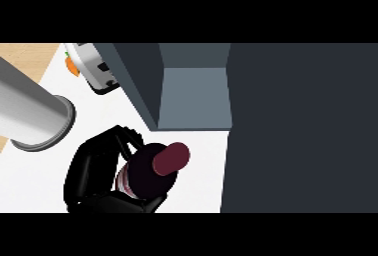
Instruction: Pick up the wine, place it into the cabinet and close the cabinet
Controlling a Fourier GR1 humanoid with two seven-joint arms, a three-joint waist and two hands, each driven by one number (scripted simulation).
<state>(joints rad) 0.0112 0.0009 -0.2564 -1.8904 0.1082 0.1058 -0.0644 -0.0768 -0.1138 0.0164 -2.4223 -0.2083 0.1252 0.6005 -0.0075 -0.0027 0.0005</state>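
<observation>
The wine bottle (156, 170) sits inside the left hand (96, 175), whose black fingers (122, 137) curl round its dark body; its maroon top points up and away from the palm. Just beyond the fingertips stands the open cabinet (193, 95), its grey inside showing, with its dark door (303, 130) to the hand's right. The hand is over the white worktop (199, 170). A grey cylinder (29, 112) lies to the hand's upper left. Beyond it stands a white appliance (92, 67). The right hand is out of sight.
</observation>
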